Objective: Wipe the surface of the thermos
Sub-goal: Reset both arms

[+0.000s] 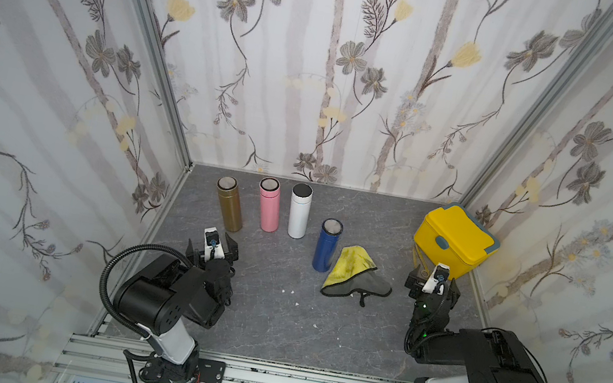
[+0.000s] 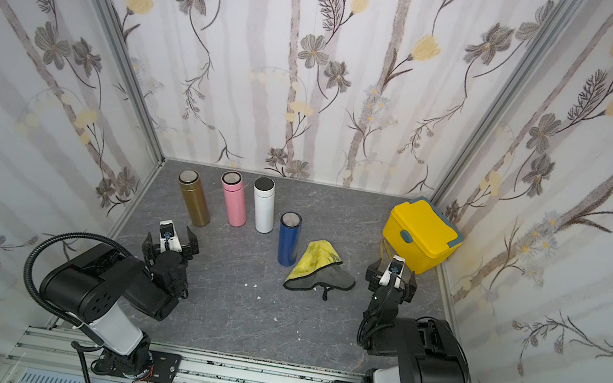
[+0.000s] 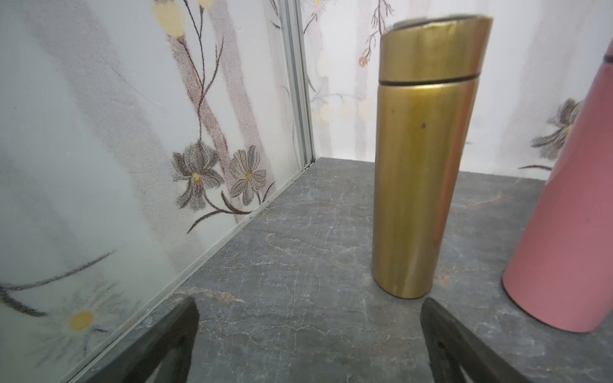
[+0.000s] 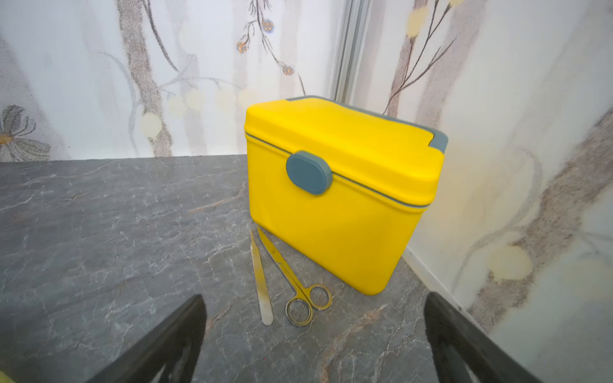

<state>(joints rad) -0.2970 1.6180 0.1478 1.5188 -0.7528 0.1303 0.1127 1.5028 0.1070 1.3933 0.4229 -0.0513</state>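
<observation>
In both top views four thermoses stand upright on the grey bench (image 1: 274,322), long axes vertical: gold thermos (image 1: 230,205), pink thermos (image 1: 268,205), white thermos (image 1: 299,211) in a row near the back wall, and the blue thermos (image 1: 327,245) nearer the front, just beside the yellow-grey cloth (image 1: 356,274). The left gripper (image 1: 214,246) hangs empty in front of the gold one, jaws wide; the right gripper (image 1: 433,282) hangs empty just before the yellow box (image 1: 455,236), jaws wide, the cloth between it and the blue thermos.

Left wrist view: the gold thermos (image 3: 421,159) stands upright beyond the spread jaws, the pink thermos (image 3: 570,215) beside it.

Right wrist view: the yellow box (image 4: 341,195) beyond the spread jaws, with scissors (image 4: 295,282) and tweezers (image 4: 260,285) lying before it.
</observation>
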